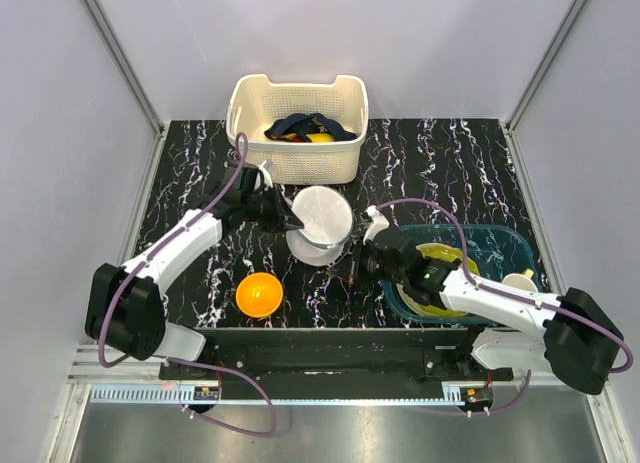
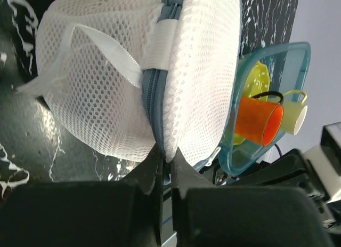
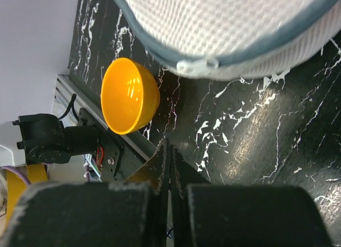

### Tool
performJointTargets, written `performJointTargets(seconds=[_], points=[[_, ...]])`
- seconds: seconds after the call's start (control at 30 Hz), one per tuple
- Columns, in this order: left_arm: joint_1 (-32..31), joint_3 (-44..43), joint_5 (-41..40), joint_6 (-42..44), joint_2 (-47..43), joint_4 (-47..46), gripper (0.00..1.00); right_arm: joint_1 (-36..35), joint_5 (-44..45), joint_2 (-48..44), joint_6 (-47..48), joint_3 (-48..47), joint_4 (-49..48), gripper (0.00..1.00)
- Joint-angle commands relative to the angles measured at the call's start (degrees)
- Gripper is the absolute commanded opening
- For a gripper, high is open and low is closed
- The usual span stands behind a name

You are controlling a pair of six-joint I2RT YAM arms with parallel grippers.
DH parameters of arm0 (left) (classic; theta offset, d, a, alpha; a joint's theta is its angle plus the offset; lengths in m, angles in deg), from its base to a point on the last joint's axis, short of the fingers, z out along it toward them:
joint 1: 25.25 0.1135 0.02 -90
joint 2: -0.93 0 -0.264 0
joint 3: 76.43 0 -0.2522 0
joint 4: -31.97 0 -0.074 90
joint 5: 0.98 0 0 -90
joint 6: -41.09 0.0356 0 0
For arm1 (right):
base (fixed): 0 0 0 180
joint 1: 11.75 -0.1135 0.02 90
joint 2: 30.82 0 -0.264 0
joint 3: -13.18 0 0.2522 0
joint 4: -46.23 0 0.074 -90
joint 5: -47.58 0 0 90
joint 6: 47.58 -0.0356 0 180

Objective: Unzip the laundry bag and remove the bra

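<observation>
The laundry bag [image 1: 322, 221], a round white mesh drum with a grey-blue zip, stands mid-table. My left gripper [image 1: 293, 223] is at its left side. In the left wrist view the bag [image 2: 106, 97] fills the upper middle and the gripper [image 2: 166, 153] is shut on its mesh edge beside the zip seam. My right gripper [image 1: 360, 268] is just right of the bag, well above the table. In the right wrist view it [image 3: 169, 145] is shut and empty, and the bag [image 3: 229, 28] with its white zip pull [image 3: 197, 65] lies ahead. The bra is hidden.
A cream slotted basket [image 1: 298, 158] with dark and yellow clothes stands behind the bag. An orange bowl [image 1: 259, 294] sits front left. A teal tray [image 1: 500, 245] at the right holds a yellow plate, an orange cup [image 2: 259, 119] and a cream cup.
</observation>
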Motion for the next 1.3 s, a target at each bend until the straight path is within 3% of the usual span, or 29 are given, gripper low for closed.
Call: performJointTargets(seconds=[0.0,0.03,0.07,0.13,0.4,0.5,0.53,0.77,0.93,1.03,1.17,1.2,1.27], points=[[-0.3,-5.7,0.7,2.9,0.3,-3.3,0.21,-0.7,-2.2,3.1,-2.4,-4.2,1.3,0.0],[-1.2,-6.0,-1.1,3.3,-0.4,-2.6,0.35,-0.8,-1.9,3.3,-2.8,-4.3,0.9,0.0],[-1.5,-6.3,-1.9,3.7,-1.1,-0.6,0.7,-0.9,-1.5,3.5,-3.4,-4.0,0.3,0.0],[-1.7,-5.9,-3.4,4.2,-3.9,2.3,0.83,-0.9,-0.8,3.6,-4.0,-3.6,-0.5,0.0],[-2.9,3.4,-7.9,-3.9,-15.9,4.2,0.93,-0.9,2.7,2.1,-2.6,-3.3,2.3,0.0],[-3.7,9.5,-10.3,-12.0,-21.9,1.1,0.93,-0.9,4.7,1.0,-1.9,-4.0,4.3,0.23],[-4.0,11.1,-10.5,-14.4,-23.1,-2.3,0.96,-0.8,5.2,0.5,-1.7,-4.1,4.9,0.37],[-7.2,19.8,-15.7,-28.9,-27.8,-8.4,0.99,-0.8,7.9,-1.4,1.6,-6.6,10.2,0.47],[-7.4,22.5,-18.9,-31.6,-24.1,-16.1,0.98,-0.8,6.8,-1.2,1.7,-6.8,10.4,0.52],[-7.3,21.9,-18.1,-30.8,-18.6,-22.4,0.9,-0.8,6.5,-1.5,1.7,-7.1,10.5,0.55],[-7.3,15.3,-17.2,-26.0,-8.6,-19.1,0.59,-0.8,6.6,-2.6,1.6,-7.2,11.2,0.56],[-7.2,14.5,-16.7,-25.6,-7.6,-18.0,0.43,-0.8,6.6,-2.7,1.7,-7.3,11.5,0.56],[-7.2,13.2,-16.3,-24.8,-6.4,-17.9,0.29,-0.8,6.9,-3.7,1.7,-7.3,12.2,0.57]])
